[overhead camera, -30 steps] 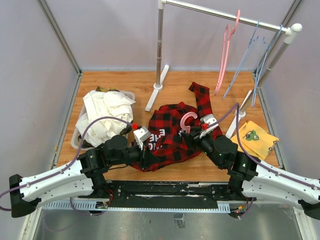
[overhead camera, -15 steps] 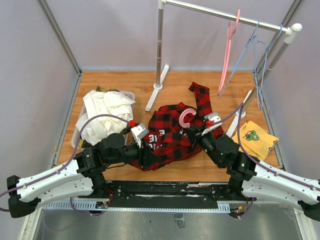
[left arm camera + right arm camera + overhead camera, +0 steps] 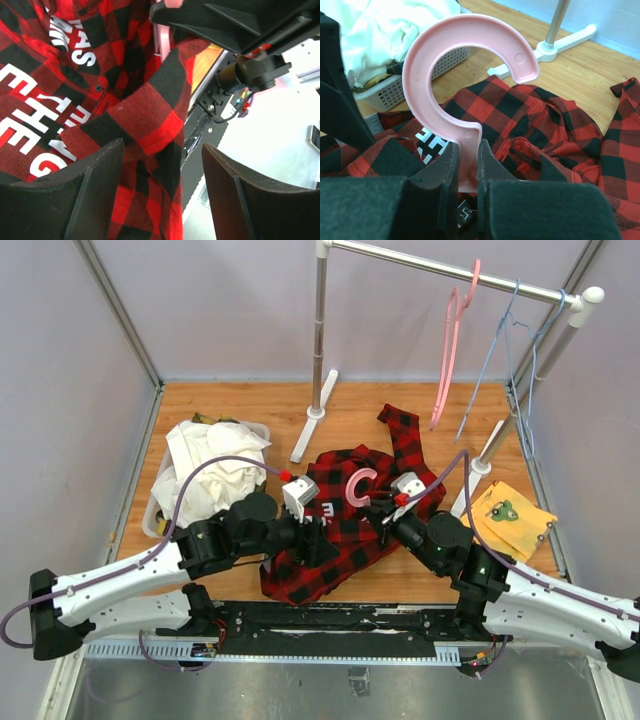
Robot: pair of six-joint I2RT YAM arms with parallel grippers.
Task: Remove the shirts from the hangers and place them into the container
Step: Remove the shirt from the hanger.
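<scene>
Right wrist view shows the right claw (image 3: 467, 167) clamped on the stem of the pink hanger (image 3: 470, 70), just below its hook. The rest of the hanger is hidden in the red-and-black shirt (image 3: 545, 115). The left claw (image 3: 162, 150) stands with its jaws apart over a fold of the same shirt, gripping nothing.

The likely trouble: if the right claw pulls the hanger while nothing pins the cloth, the whole shirt may ride along instead of sliding off. A hanger shoulder could also snag in the collar or a buttoned front, and the narrow stem may twist in the grip.

The container (image 3: 153, 520) sits to the left of the shirt, already piled with a white shirt (image 3: 210, 475). The bench (image 3: 230, 405) is bare wood, walled by pale panels. Behind the shirt stands a metal rail (image 3: 450, 275) carrying a spare pink hanger (image 3: 447, 360) and blue hangers (image 3: 486, 365). A yellow cloth (image 3: 515, 515) lies to the shirt's right.
</scene>
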